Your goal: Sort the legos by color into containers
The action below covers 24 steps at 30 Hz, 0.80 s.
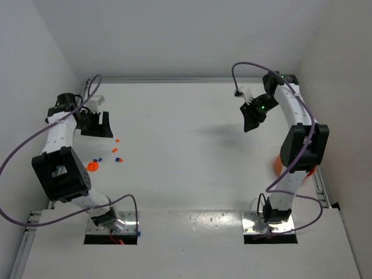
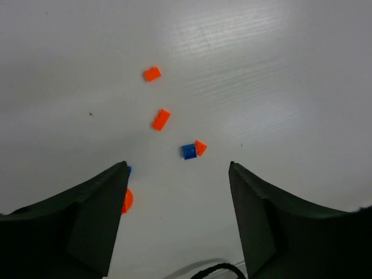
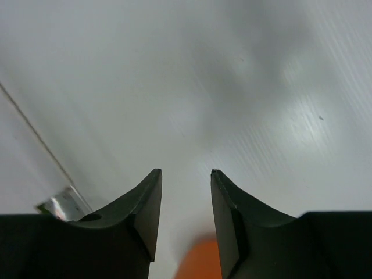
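Observation:
Several legos lie loose on the table at the left: two orange bricks (image 2: 152,74) (image 2: 161,119), a blue brick (image 2: 188,151) touching a small orange one (image 2: 200,147), and a round orange piece (image 2: 127,200) half hidden by a finger. From above they show as small dots (image 1: 116,150) beside my left gripper (image 1: 96,125). The left gripper (image 2: 177,165) hangs open well above the table, holding nothing. My right gripper (image 1: 250,125) is raised at the far right, away from the bricks. Its fingers (image 3: 185,172) stand apart and empty. The orange container (image 1: 278,164) is mostly hidden behind the right arm.
White walls close in the table on the left, back and right. A blurred orange patch (image 3: 200,261) shows low between the right fingers. A purple cable loops over each arm. The arm bases sit at the near edge.

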Each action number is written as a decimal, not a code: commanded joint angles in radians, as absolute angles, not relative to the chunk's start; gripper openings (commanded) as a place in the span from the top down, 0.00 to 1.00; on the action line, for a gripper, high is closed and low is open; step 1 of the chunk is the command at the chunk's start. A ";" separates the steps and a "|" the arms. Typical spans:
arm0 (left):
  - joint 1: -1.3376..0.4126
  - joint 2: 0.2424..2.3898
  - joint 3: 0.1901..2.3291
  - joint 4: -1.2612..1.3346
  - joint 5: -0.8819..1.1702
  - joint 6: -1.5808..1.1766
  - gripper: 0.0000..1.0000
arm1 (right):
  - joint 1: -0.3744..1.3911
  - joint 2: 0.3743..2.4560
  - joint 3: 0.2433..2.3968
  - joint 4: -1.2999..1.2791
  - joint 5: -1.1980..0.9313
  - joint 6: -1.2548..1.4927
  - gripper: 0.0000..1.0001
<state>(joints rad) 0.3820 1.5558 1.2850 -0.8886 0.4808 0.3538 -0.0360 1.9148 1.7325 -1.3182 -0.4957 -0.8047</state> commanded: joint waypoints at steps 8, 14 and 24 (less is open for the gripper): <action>0.437 1.580 1.127 -0.887 0.238 0.653 0.44 | 0.129 1.876 1.557 -1.029 -0.715 -0.468 0.59; 0.437 1.654 1.137 -0.865 0.202 0.676 0.44 | 0.184 1.905 1.537 -0.954 -0.736 -0.417 0.57; 0.413 1.761 1.163 -0.813 0.193 0.667 0.53 | 0.222 1.924 1.497 -0.943 -0.736 -0.416 0.57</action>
